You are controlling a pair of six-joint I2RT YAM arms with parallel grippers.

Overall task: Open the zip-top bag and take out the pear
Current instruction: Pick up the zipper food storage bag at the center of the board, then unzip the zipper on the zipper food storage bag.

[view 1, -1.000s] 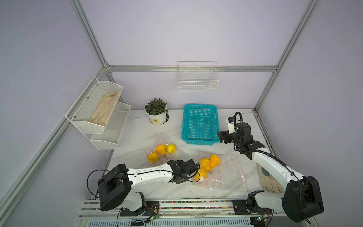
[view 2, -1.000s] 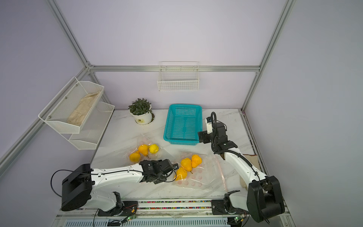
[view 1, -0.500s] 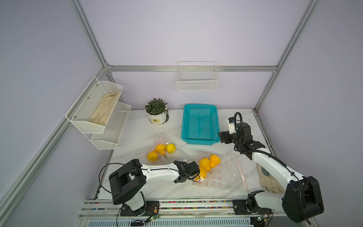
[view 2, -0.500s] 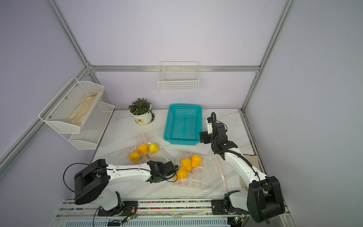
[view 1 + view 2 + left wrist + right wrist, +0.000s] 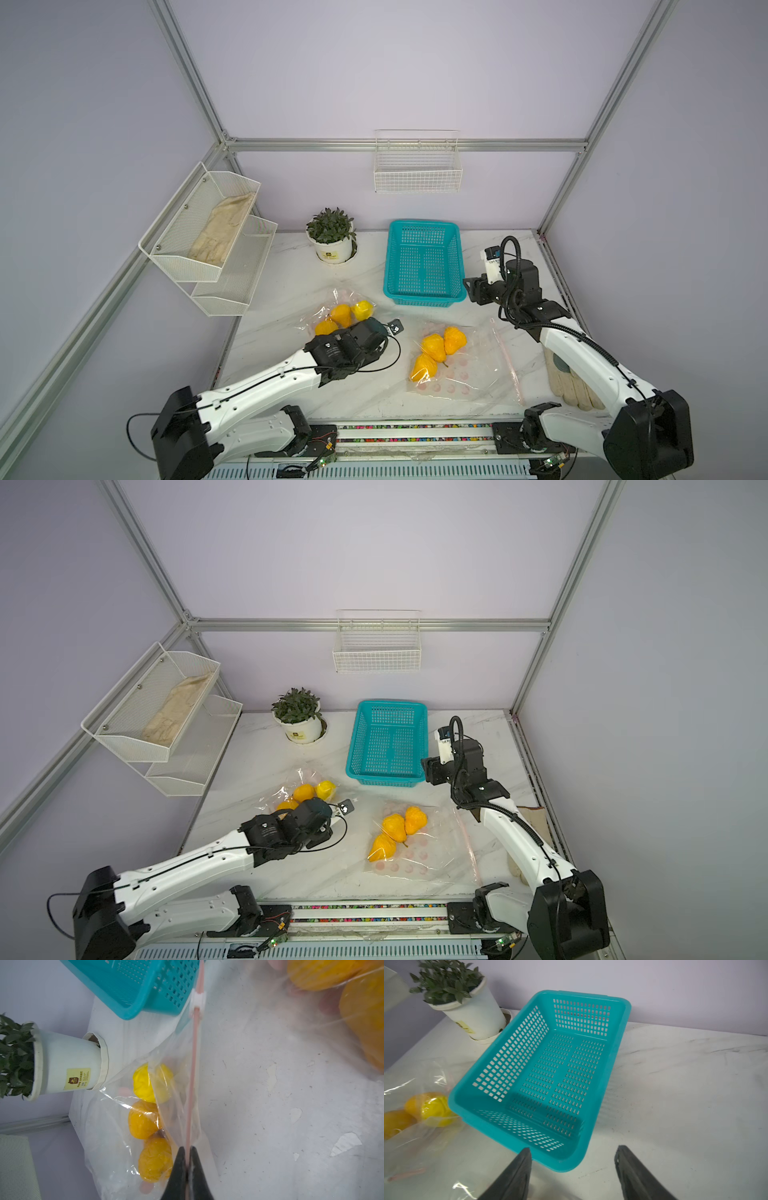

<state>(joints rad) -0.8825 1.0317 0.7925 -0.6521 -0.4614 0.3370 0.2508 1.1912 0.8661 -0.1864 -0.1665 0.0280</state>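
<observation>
left gripper (image 5: 188,1154) is clamped fully shut on the pink zip strip (image 5: 192,1076) of the zip-top bag (image 5: 116,1147). The white slider (image 5: 197,1000) sits further along the strip, ahead of the gripper, by the teal basket (image 5: 133,987). In the bag, just beside the gripper: one yellow fruit (image 5: 145,1082) and two orange fruit (image 5: 143,1120). Can't tell which is the pear. A second bag (image 5: 473,365), also holding orange fruit, lies on the tabletop (image 5: 365,395) between the grippers. right gripper (image 5: 573,1148) has jaws apart, holding nothing, just off the basket's near corner.
</observation>
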